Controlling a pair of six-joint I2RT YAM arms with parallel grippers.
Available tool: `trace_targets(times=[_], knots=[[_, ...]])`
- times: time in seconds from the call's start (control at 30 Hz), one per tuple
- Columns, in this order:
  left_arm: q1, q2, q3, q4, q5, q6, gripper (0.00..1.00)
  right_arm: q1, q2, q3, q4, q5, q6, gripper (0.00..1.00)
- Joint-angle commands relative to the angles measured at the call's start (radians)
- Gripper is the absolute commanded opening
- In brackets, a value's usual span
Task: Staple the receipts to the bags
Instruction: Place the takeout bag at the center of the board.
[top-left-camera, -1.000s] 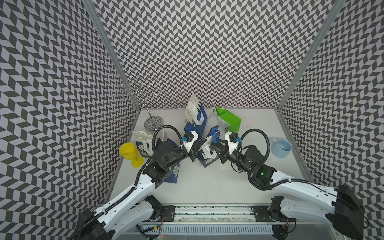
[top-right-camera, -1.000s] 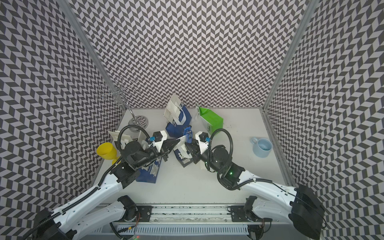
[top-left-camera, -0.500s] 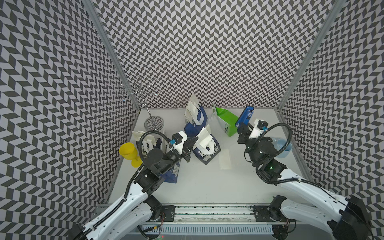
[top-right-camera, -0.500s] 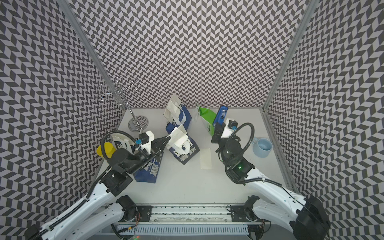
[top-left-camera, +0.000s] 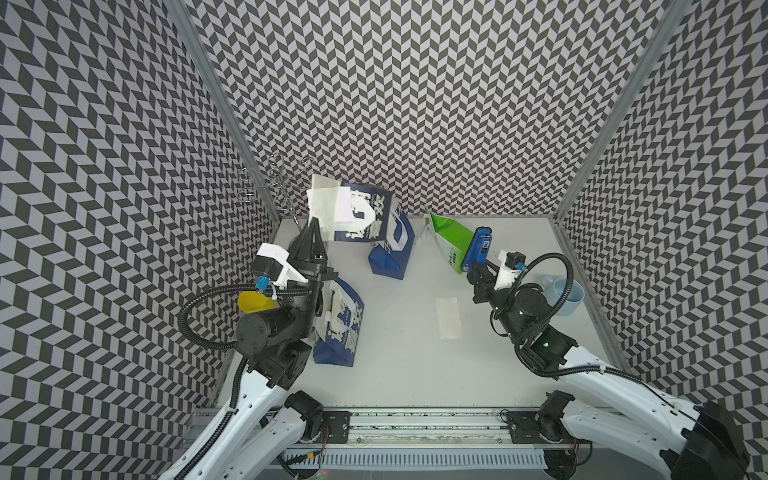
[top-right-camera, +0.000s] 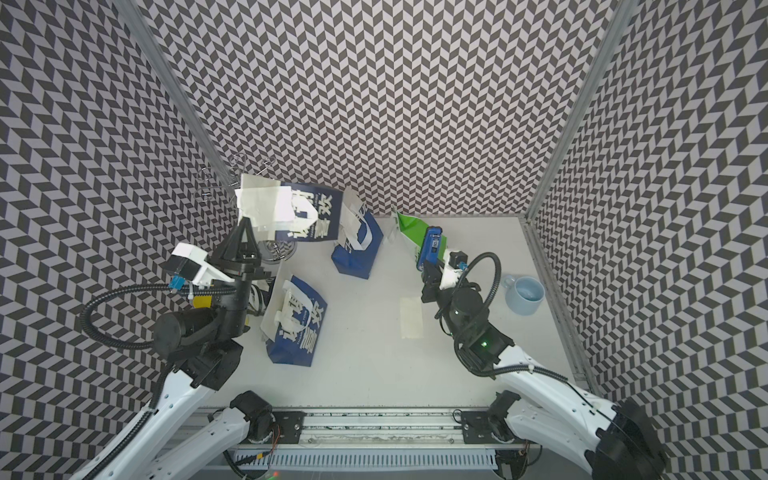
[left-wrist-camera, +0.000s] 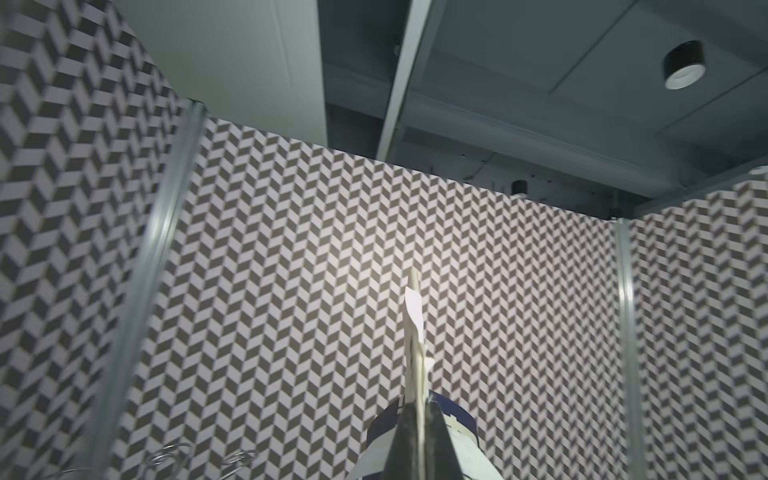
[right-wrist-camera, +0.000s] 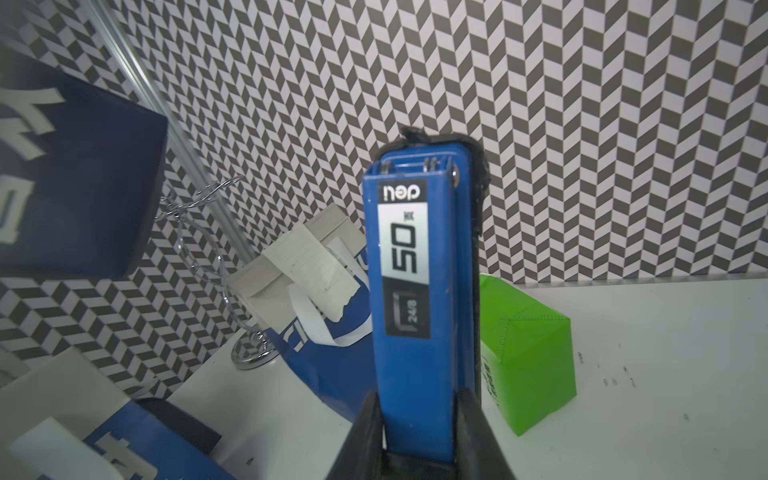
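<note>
Lifting: left gripper (top-left-camera: 312, 226), clamped on blue bag (top-left-camera: 371, 219) with receipts (top-left-camera: 330, 203), higher than half a second ago.
Right gripper (top-left-camera: 473, 268): gripping stapler (top-left-camera: 478, 248), raised near green bag (top-left-camera: 449, 237).
Table (top-left-camera: 415, 365): one receipt (top-left-camera: 449, 318), loose.

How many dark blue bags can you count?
3: a lifted bag in the left end effector, a standing bag near the back wall, a flat bag beside the left arm. Another may hide behind that arm.
</note>
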Motion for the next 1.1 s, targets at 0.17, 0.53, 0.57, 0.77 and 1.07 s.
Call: trace_targets(times=[0.17,0.53,0.57,0.77,1.07], knots=[[0.322,0.202,0.064,-0.082,0.033,-0.290,0.00,0.005,0.014,0.019,0.063,-0.090,-0.031,0.00],[0.277,0.289,-0.053,-0.079,0.116,-0.236,0.00,-0.006,0.041,-0.047,0.025,0.084,0.029,0.00],[0.268,0.302,-0.052,-0.099,0.107,-0.236,0.00,-0.010,0.056,-0.055,0.029,0.101,0.043,0.00],[0.223,0.399,0.032,-0.299,0.138,-0.223,0.14,-0.120,0.223,0.019,-0.261,0.095,0.256,0.00],[0.165,0.427,0.101,-0.382,0.106,-0.186,0.50,-0.325,0.332,0.027,-0.420,0.002,0.327,0.00]])
